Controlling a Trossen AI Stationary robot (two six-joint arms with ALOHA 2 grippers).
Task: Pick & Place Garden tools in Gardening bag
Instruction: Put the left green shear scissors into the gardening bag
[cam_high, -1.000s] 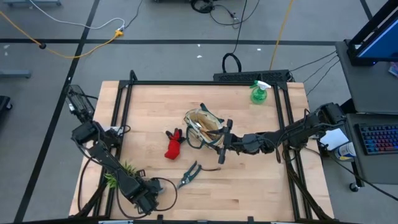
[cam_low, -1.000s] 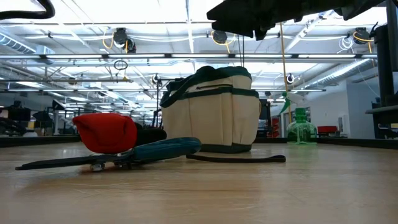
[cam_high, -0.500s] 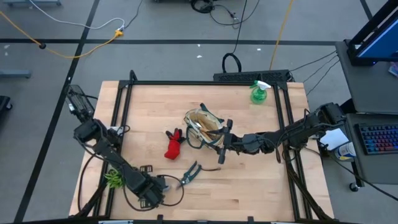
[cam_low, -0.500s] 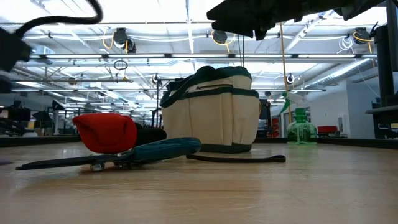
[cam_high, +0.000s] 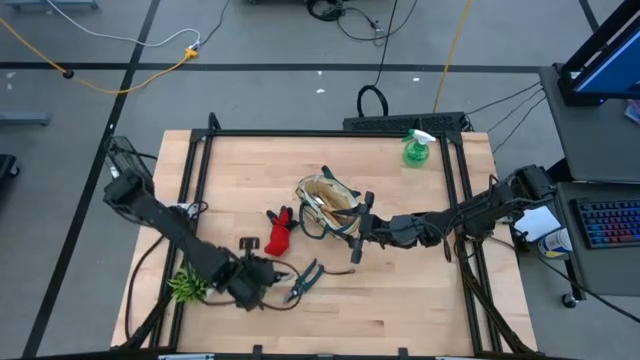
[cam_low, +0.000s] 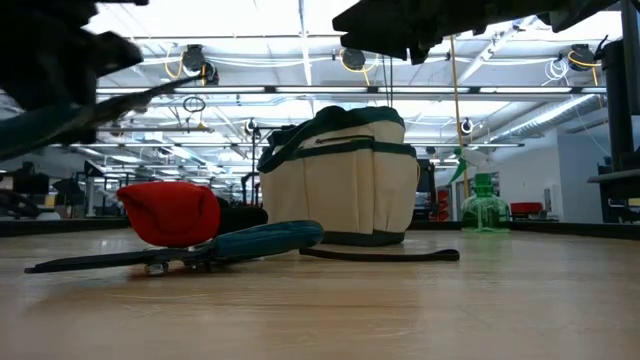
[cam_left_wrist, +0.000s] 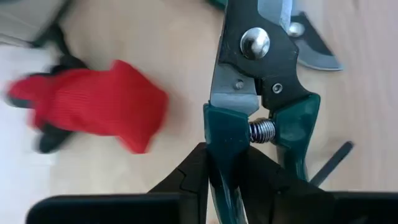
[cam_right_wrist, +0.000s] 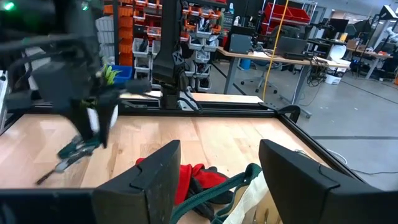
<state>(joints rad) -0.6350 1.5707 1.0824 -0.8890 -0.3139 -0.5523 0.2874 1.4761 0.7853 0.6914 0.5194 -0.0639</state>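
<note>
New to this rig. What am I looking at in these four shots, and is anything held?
Two robot arms work at a wooden table. One picture looks straight down, one looks level across the tabletop, and each wrist carries its own camera. On the table are a canvas gardening bag, a red glove, pruning shears, a green spray bottle and a plant tuft. The left gripper holds a pair of shears by the teal handle, lifted above the table; another pair lies on the table. The right gripper hovers beside the bag, jaws open, holding nothing.
</note>
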